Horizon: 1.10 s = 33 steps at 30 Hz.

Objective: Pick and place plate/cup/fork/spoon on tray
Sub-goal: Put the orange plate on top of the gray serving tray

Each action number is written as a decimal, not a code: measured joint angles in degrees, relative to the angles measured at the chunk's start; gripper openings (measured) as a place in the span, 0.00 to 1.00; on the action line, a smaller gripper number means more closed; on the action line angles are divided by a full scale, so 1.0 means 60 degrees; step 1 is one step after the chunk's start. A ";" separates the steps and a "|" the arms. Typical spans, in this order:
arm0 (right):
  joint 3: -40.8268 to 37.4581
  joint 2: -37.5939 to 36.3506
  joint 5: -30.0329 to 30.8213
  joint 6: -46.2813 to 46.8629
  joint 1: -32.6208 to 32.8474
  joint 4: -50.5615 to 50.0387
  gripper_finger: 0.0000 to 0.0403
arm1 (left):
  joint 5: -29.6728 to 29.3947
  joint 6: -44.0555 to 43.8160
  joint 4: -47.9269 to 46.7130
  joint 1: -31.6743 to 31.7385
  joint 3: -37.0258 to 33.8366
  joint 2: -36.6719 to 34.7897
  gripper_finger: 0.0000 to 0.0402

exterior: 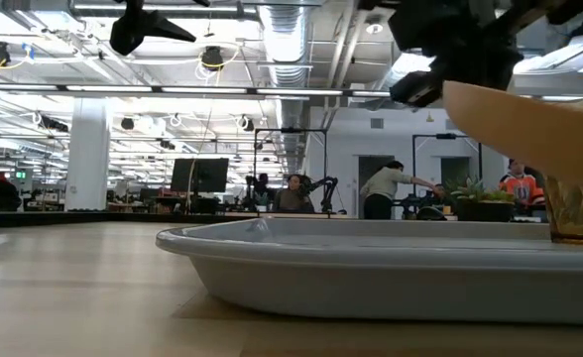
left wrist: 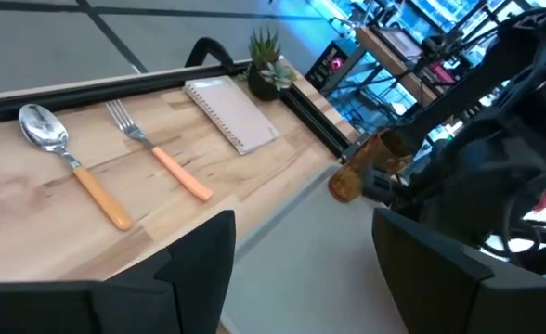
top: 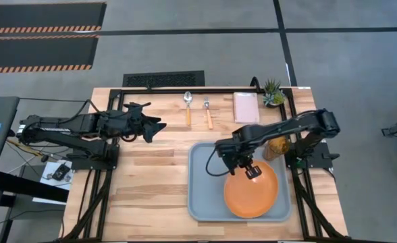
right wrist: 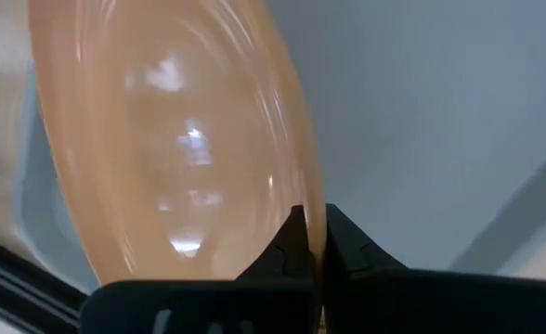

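Between my right gripper's (right wrist: 312,243) fingers sits the rim of the plate (top: 251,190), pinched tight and held tilted over the near right part of the tray (top: 202,196); whether its far edge touches the tray floor I cannot tell. Just inside the tray's far right corner stands the cup (top: 277,146), under my right arm. Farther back on the table lie the spoon (top: 188,106) and fork (top: 208,112) side by side, with a pink pad (top: 246,106) and a potted plant (top: 273,92) beside them. My left gripper (top: 156,126) hovers spread apart over the table's left side, well clear of everything
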 joint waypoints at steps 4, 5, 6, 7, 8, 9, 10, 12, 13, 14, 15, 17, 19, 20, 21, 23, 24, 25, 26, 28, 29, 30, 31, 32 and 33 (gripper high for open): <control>0.0000 0.0335 -0.0153 -0.0547 0.0047 -0.0140 0.02 | -0.0004 -0.0036 -0.0062 0.0000 0.0000 0.0000 0.60; 0.0000 0.0408 -0.0184 -0.0696 0.0044 -0.0210 0.02 | -0.0004 -0.0036 -0.0058 0.0000 0.0000 0.0000 0.60; 0.0000 0.0488 -0.0226 -0.0791 0.0043 -0.0267 0.02 | -0.0004 -0.0036 -0.0060 0.0000 0.0000 0.0000 0.60; 0.0000 0.0584 -0.0226 -0.0852 0.0043 -0.0320 0.02 | -0.0004 -0.0036 -0.0060 0.0000 0.0000 0.0002 0.60; 0.0000 0.0674 -0.0218 -0.0885 0.0042 -0.0348 0.03 | -0.0007 -0.0036 -0.0062 0.0000 0.0000 0.0002 0.60; 0.0000 0.0774 -0.0219 -0.0895 0.0037 -0.0388 0.03 | -0.0007 -0.0036 -0.0060 0.0000 0.0000 0.0000 0.60; 0.0000 0.0859 -0.0222 -0.0899 0.0025 -0.0437 0.04 | -0.0009 -0.0036 -0.0065 0.0000 0.0000 0.0000 0.60; -0.0003 0.1006 -0.0218 -0.0976 0.0025 -0.0512 0.04 | -0.0071 -0.0036 -0.0104 0.0000 0.0000 0.0000 0.60; 0.0000 0.1077 -0.0221 -0.1027 0.0028 -0.0503 0.03 | -0.0095 -0.0036 -0.0126 0.0000 0.0000 0.0000 0.60; 0.0000 0.1137 -0.0225 -0.1078 0.0047 -0.0470 0.03 | -0.0107 -0.0038 -0.0152 0.0000 0.0000 0.0000 0.60; 0.0000 0.1212 -0.0225 -0.1095 0.0070 -0.0438 0.02 | -0.0113 -0.0046 -0.0189 0.0000 0.0000 0.0000 0.60; -0.0004 0.1289 -0.0226 -0.1117 0.0108 -0.0401 0.03 | -0.0117 -0.0072 -0.0228 0.0000 0.0000 0.0000 0.60; -0.0004 0.1263 -0.0233 -0.1113 0.0120 -0.0303 0.05 | -0.0117 -0.0076 -0.0233 0.0000 0.0000 0.0000 0.60; -0.0004 0.1261 -0.0228 -0.1113 0.0120 -0.0224 0.06 | -0.0117 -0.0078 -0.0239 0.0000 0.0000 0.0000 0.60; -0.0004 0.1264 -0.0205 -0.1113 0.0120 -0.0165 0.08 | -0.0117 -0.0080 -0.0247 0.0000 0.0000 0.0000 0.60; -0.0004 0.1253 -0.0157 -0.1113 0.0116 -0.0130 0.11 | -0.0117 -0.0080 -0.0247 0.0000 0.0000 0.0000 0.60; -0.0004 0.1249 -0.0153 -0.1107 0.0110 -0.0140 0.12 | -0.0117 -0.0080 -0.0253 0.0000 0.0000 0.0000 0.60; -0.0004 0.1249 -0.0146 -0.1106 0.0101 -0.0142 0.12 | -0.0117 -0.0082 -0.0249 0.0000 0.0000 0.0000 0.60; -0.0004 0.1249 -0.0139 -0.1106 0.0101 -0.0136 0.12 | -0.0117 -0.0080 -0.0249 0.0000 0.0000 0.0000 0.60; -0.0004 0.1249 -0.0138 -0.1096 0.0101 -0.0047 0.13 | -0.0114 -0.0076 -0.0256 0.0000 0.0000 0.0000 0.60; -0.0004 0.1249 -0.0138 -0.1060 0.0101 0.0035 0.13 | -0.0117 -0.0076 -0.0259 0.0000 0.0000 0.0000 0.60; -0.0004 0.1249 -0.0140 -0.1039 0.0101 0.0109 0.13 | -0.0117 -0.0076 -0.0260 0.0000 0.0000 0.0000 0.60; -0.0004 0.1249 -0.0142 -0.1036 0.0101 0.0181 0.13 | -0.0117 -0.0076 -0.0260 0.0000 0.0000 0.0000 0.60; -0.0004 0.1249 -0.0142 -0.1023 0.0101 0.0225 0.13 | -0.0117 -0.0076 -0.0260 0.0000 0.0000 0.0000 0.60; -0.0004 0.1249 -0.0142 -0.1008 0.0101 0.0241 0.13 | -0.0114 -0.0076 -0.0264 0.0000 0.0000 0.0000 0.60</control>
